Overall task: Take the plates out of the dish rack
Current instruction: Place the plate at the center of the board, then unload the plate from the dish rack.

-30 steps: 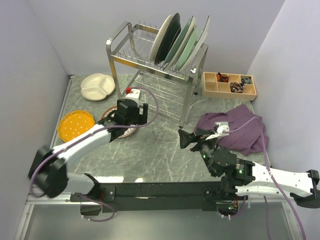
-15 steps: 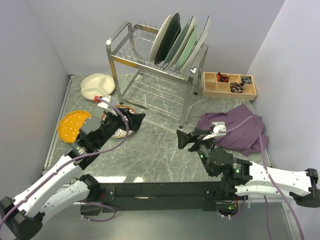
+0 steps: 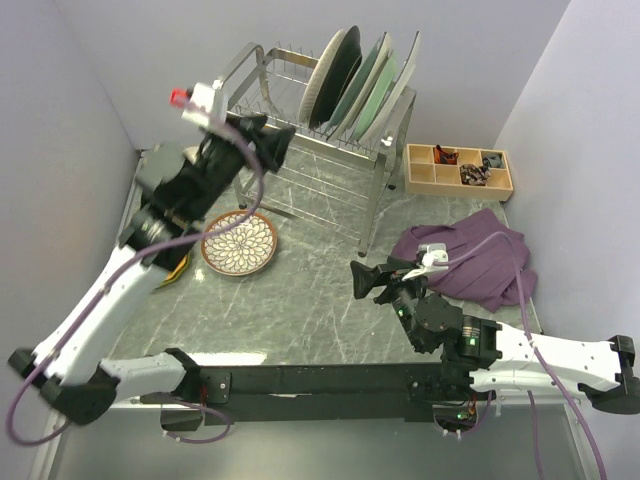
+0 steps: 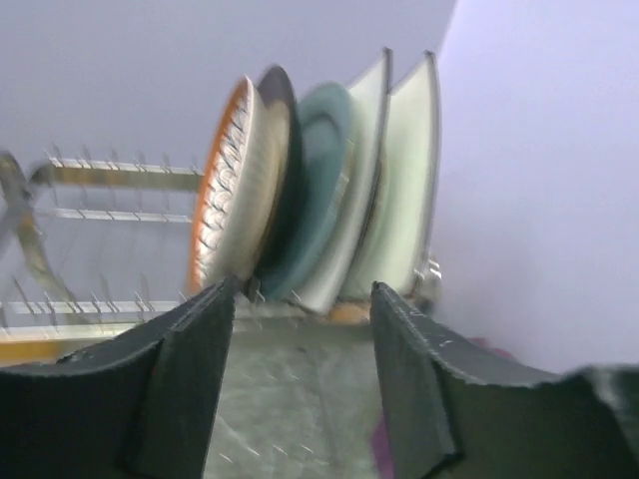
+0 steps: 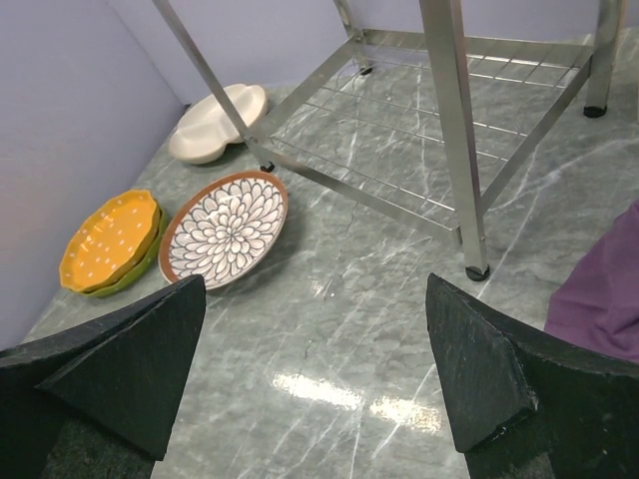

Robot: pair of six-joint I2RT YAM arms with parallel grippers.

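We log glossy plates upright in a chrome wire dish rack. Left gripper gapes empty, facing them, not touching.

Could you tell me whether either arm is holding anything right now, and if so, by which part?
Nothing is held. The left gripper is open and empty, facing the plates in the dish rack; the right gripper is open and empty.

left hand hovers beside the dish rack; brown petal plate lies on the table.
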